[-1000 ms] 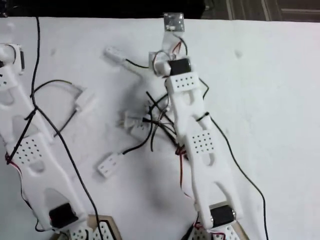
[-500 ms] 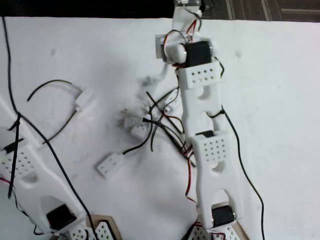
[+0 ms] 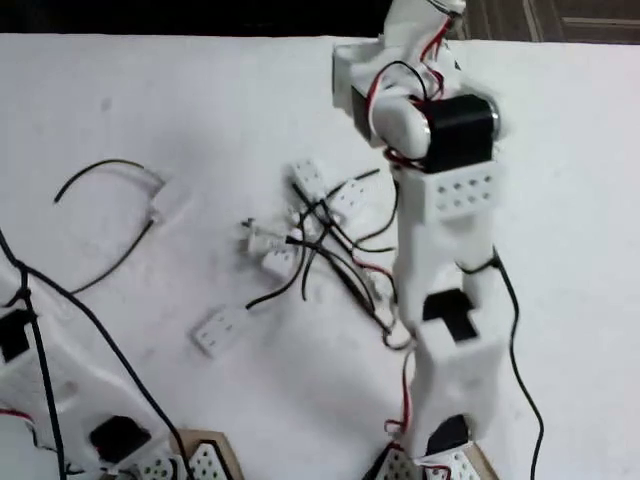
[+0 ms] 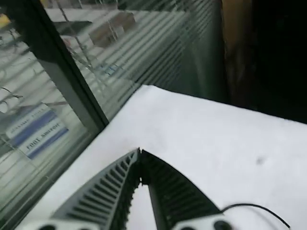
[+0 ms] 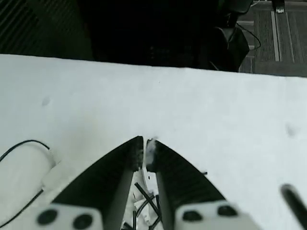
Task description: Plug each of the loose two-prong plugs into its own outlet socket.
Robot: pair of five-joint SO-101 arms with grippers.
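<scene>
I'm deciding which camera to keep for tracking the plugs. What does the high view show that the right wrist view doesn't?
High view adds: the white socket block on its black cable, lying apart from the tangle of cables, and the right arm along its length. Right wrist view adds: the right gripper up close, fingertips together. Both share: the white table, the joined plug and socket on their curved black cables, and part of the tangle.

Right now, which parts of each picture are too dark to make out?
High view: a black strip beyond the far edge of the table. Left wrist view: a dark area beside the window. Right wrist view: a black room behind the table.
</scene>
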